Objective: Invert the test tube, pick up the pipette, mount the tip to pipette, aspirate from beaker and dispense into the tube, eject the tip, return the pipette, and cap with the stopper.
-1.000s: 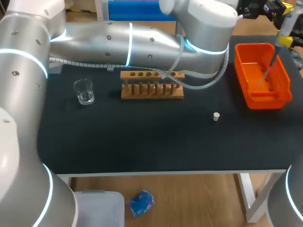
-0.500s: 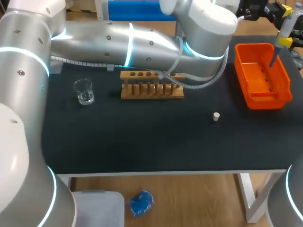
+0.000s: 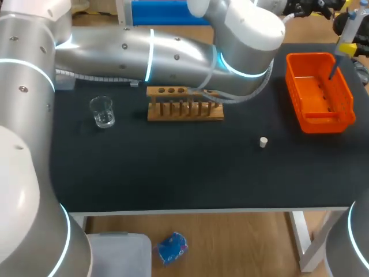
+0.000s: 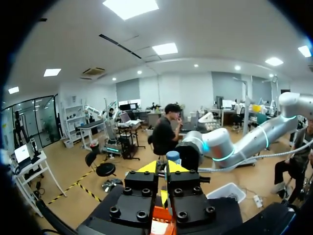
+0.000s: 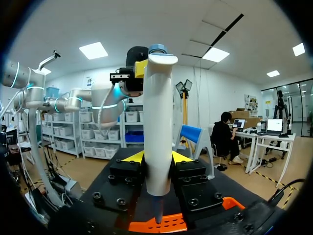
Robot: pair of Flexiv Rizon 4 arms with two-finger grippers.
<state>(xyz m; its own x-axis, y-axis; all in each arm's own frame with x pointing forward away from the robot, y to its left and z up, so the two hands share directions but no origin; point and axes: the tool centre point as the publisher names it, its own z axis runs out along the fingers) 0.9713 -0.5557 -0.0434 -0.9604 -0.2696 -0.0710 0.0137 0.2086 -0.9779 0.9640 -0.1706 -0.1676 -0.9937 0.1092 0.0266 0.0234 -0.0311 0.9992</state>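
My right gripper (image 5: 157, 159) is shut on the white pipette (image 5: 159, 122), held upright at the table's far right corner (image 3: 347, 32). Its blue-grey tip (image 3: 333, 68) hangs over the orange basket (image 3: 343, 118). My left arm reaches across the back of the table. Its gripper (image 4: 164, 167) sits right at the pipette's blue top button (image 4: 172, 155), with a narrow gap between its yellow tips. The glass beaker (image 3: 102, 111) stands at the left and the wooden rack (image 3: 184, 105) in the middle. The small white stopper (image 3: 263, 142) lies right of centre. No test tube shows.
The left arm's thick silver links (image 3: 173, 55) span the back of the table above the rack. The orange basket fills the right side near the edge. The black table top (image 3: 173, 167) is bare in front of the rack and the stopper.
The pipette and its tip have stayed in place over the basket. My left arm has shifted slightly back, and its fingers have parted a little.
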